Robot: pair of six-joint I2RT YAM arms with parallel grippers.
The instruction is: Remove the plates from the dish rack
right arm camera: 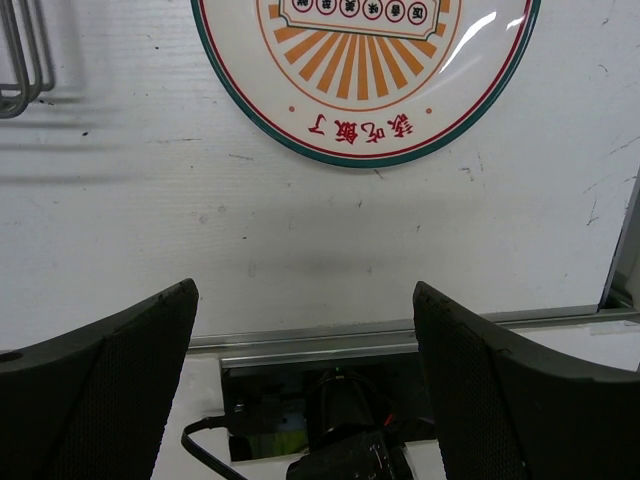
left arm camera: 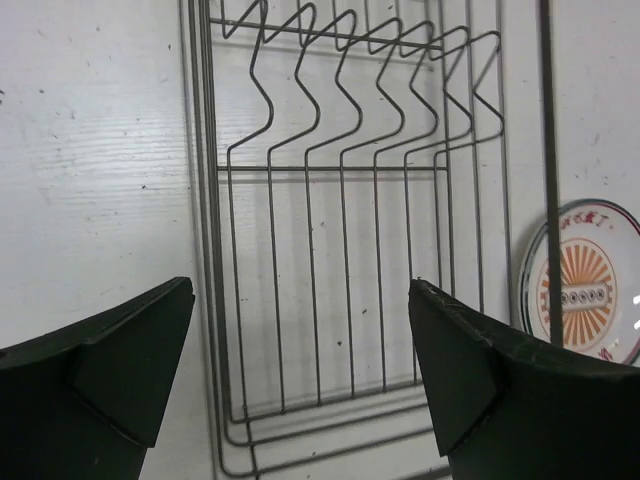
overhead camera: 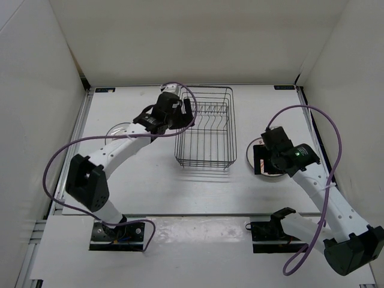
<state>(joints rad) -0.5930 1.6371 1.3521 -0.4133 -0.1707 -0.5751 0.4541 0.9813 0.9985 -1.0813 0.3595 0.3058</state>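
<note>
The dish rack [overhead camera: 204,129] stands mid-table, and no plate shows inside it. My left gripper [overhead camera: 180,113] is open and empty, hovering at the rack's far left corner. In the left wrist view [left arm camera: 300,380] it is above the bare grid floor and prongs [left arm camera: 340,160]. A sunburst plate [left arm camera: 585,290] lies on the table outside the rack's side wire. My right gripper [overhead camera: 269,157] is open and empty over a plate [overhead camera: 275,174] right of the rack. That plate [right arm camera: 365,60] has an orange sunburst and lies flat ahead of the right gripper [right arm camera: 305,380]. A pale plate [overhead camera: 117,130] lies left of the rack.
White walls enclose the table on three sides. A metal rail [right arm camera: 330,335] runs along the near table edge, with the arm base and cables below it. A corner of the rack [right arm camera: 20,60] shows at the right wrist view's top left. Purple cables loop over both arms.
</note>
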